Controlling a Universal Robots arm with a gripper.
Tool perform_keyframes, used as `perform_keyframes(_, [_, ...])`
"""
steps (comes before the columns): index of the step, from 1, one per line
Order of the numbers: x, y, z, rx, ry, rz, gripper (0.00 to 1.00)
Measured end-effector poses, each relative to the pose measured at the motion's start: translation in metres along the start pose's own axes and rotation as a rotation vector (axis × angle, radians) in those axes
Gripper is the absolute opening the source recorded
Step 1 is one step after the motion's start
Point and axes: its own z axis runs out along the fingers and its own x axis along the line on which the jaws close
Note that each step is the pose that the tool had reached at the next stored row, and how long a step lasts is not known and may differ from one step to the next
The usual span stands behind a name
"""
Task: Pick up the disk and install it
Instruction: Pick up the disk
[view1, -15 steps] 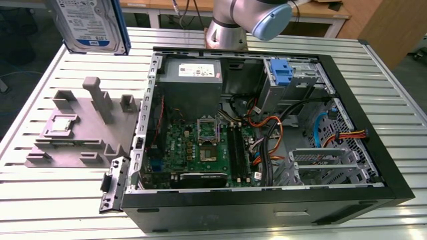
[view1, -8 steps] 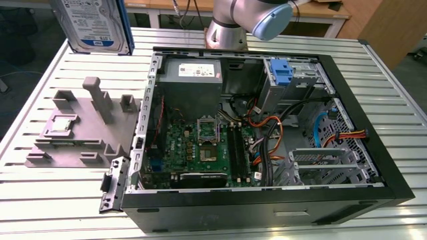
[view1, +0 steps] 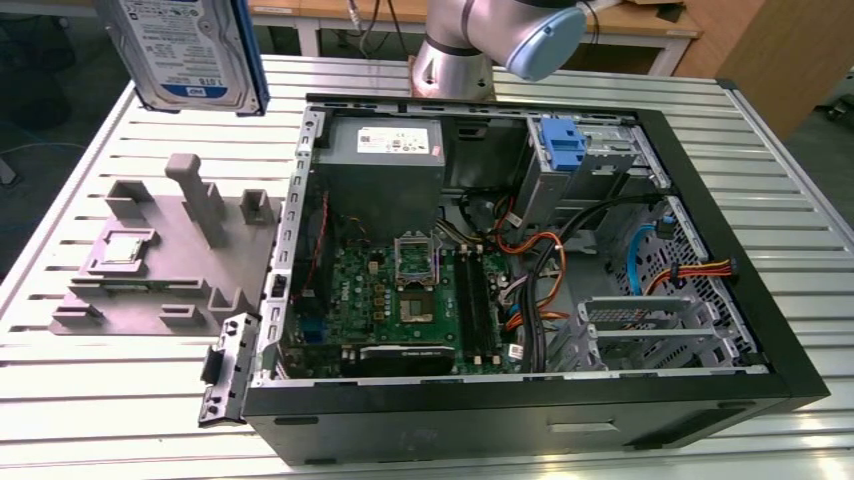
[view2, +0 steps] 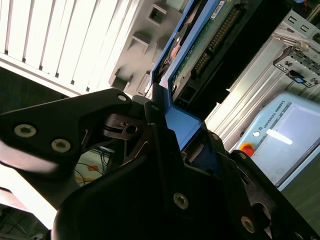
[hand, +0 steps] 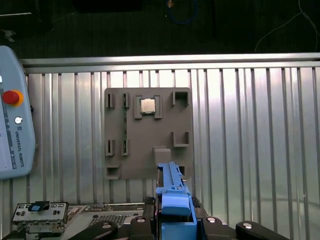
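Note:
The disk (view1: 180, 50) hangs upright in the air above the table's far corner on the exterior view's left; it is silver with a white-and-blue label and a blue carrier rim. In both wrist views my gripper (view2: 170, 135) is shut on the disk's blue carrier (view2: 181, 122), with black fingers on either side of it. The disk's green circuit side (view2: 210, 40) shows in the second wrist view. In the first wrist view the carrier edge (hand: 172, 195) rises from the gripper (hand: 172, 225), high over the grey fixture plate (hand: 147, 132).
An open computer case (view1: 534, 440) lies on the slatted metal table (view1: 120, 400), with a metal drive cage (view1: 654, 330) and a blue bracket (view1: 567, 150) inside. The grey fixture (view1: 160, 260) holds a chip (hand: 147, 106). A teach pendant (hand: 15, 130) lies beside the table.

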Motion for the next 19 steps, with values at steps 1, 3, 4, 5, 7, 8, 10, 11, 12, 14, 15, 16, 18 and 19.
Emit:
perform_keyframes(1, [0.0029, -0.0001, 0.0000, 0.0000, 0.0000, 0.000, 0.37])
perform_keyframes(3, [0.0087, -0.0004, -0.0001, 0.0001, -0.0001, 0.000, 0.37])
perform_keyframes(4, [0.0105, -0.0007, -0.0001, 0.0001, -0.0002, 0.000, 0.37])
perform_keyframes(5, [0.0111, -0.0017, -0.0001, 0.0001, -0.0001, 0.000, 0.37])
perform_keyframes(7, [0.0114, -0.0051, -0.0003, 0.0000, 0.0000, 0.000, 0.37])
perform_keyframes(8, [0.0113, -0.0076, -0.0002, 0.0002, -0.0001, 0.000, 0.37])
perform_keyframes(10, [0.0111, -0.0126, -0.0003, 0.0001, -0.0001, 0.000, 0.37])
perform_keyframes(11, [0.0110, -0.0154, -0.0004, 0.0001, -0.0001, 0.000, 0.37])
perform_keyframes(12, [0.0108, -0.0183, -0.0004, 0.0002, -0.0001, 0.000, 0.37])
perform_keyframes(14, [0.0106, -0.0234, -0.0006, 0.0001, 0.0000, 0.000, 0.37])
perform_keyframes(15, [0.0105, -0.0259, -0.0006, 0.0000, 0.0000, 0.000, 0.37])
perform_keyframes(16, [0.0103, -0.0291, -0.0007, 0.0001, 0.0000, 0.000, 0.37])
perform_keyframes(18, [0.0101, -0.0352, -0.0008, 0.0001, -0.0001, 0.000, 0.37])
perform_keyframes(19, [0.0099, -0.0382, -0.0008, 0.0001, -0.0001, 0.000, 0.37])
